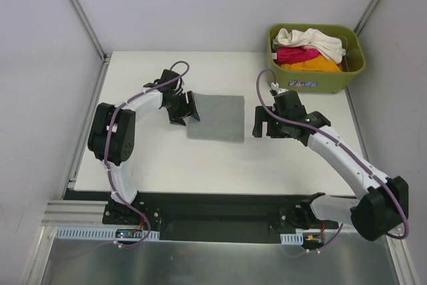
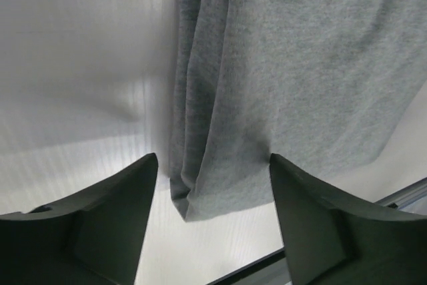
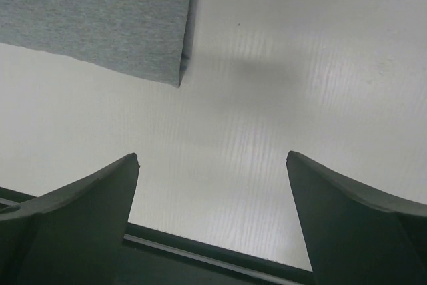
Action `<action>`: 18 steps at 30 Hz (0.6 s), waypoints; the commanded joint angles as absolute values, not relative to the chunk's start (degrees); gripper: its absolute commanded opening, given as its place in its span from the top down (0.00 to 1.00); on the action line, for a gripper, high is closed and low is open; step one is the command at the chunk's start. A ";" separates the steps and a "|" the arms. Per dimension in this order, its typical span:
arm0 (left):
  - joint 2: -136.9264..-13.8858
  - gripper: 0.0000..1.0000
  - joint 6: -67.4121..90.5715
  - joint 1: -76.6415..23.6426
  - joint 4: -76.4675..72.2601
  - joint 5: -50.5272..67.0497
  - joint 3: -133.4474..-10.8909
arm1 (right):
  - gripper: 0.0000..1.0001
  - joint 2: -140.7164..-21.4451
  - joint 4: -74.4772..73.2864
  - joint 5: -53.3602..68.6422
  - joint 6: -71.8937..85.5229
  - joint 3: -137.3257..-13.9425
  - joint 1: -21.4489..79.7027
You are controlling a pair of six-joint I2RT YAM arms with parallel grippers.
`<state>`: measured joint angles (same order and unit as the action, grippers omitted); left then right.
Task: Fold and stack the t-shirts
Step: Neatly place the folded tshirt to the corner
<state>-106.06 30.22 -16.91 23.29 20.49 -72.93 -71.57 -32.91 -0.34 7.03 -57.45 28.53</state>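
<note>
A mid-grey t-shirt (image 1: 215,117) lies folded into a flat rectangle on the white table (image 1: 200,165). My left gripper (image 1: 189,113) hovers at its left edge, open; in the left wrist view a layered corner of the grey shirt (image 2: 267,85) sits between the spread fingers of the left gripper (image 2: 212,161), not pinched. My right gripper (image 1: 261,125) stands open just right of the shirt. The right wrist view shows the right gripper (image 3: 212,157) over bare table, with the grey shirt's corner (image 3: 100,18) at upper left. Cream-white (image 1: 313,39), magenta-pink (image 1: 293,53) and orange (image 1: 317,65) t-shirts lie bunched in the bin.
The olive-green plastic bin (image 1: 313,83) stands at the table's back right corner. White walls with metal frame posts enclose the table at the back and sides. The dark front rail of the table (image 3: 200,255) runs below the right gripper.
</note>
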 commanded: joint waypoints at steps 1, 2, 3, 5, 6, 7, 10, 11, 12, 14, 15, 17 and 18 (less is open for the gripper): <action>-110.47 0.42 29.44 -18.54 24.34 17.85 -76.55 | 0.03 -62.33 -37.34 -8.77 8.17 -57.22 28.30; -111.26 0.45 29.44 -19.50 24.69 14.88 -76.64 | 0.03 -60.75 -39.62 -11.57 7.74 -57.48 28.30; -111.79 0.48 29.44 -19.95 24.96 13.29 -76.90 | 0.03 -57.77 -40.68 -12.82 7.47 -57.57 28.39; -113.63 0.61 29.01 -20.65 26.10 10.56 -78.30 | 0.03 -54.77 -43.05 -15.89 7.12 -58.09 28.30; -114.43 0.69 28.83 -21.00 27.15 10.81 -79.01 | 0.03 -53.36 -43.76 -16.69 6.86 -58.18 28.30; -115.04 0.77 28.74 -21.18 27.42 10.81 -80.14 | 0.03 -50.65 -44.38 -17.57 6.68 -58.27 28.39; -116.10 1.00 28.30 -21.62 28.91 8.27 -81.91 | 0.03 -45.73 -46.40 -21.08 6.59 -58.18 28.30; -116.02 1.00 27.69 -21.62 29.35 6.96 -82.35 | 0.03 -44.49 -47.02 -23.09 6.24 -58.01 28.21; -115.93 1.00 27.08 -21.62 29.88 3.90 -82.88 | 0.03 -43.52 -47.28 -24.16 6.24 -57.66 28.21; -115.23 1.00 24.80 -21.45 31.29 0.37 -84.46 | 0.03 -41.06 -47.81 -27.05 5.28 -57.13 28.21; -114.96 1.00 23.92 -21.27 31.64 -1.13 -84.81 | 0.03 -40.52 -47.99 -27.94 5.01 -56.69 28.30; -114.26 1.00 21.63 -20.13 32.43 -3.95 -85.87 | 0.03 -39.21 -48.08 -30.05 3.96 -56.43 28.30; -114.08 1.00 21.10 -19.52 32.52 -4.65 -86.13 | 0.03 -38.94 -47.99 -30.67 3.52 -55.99 28.21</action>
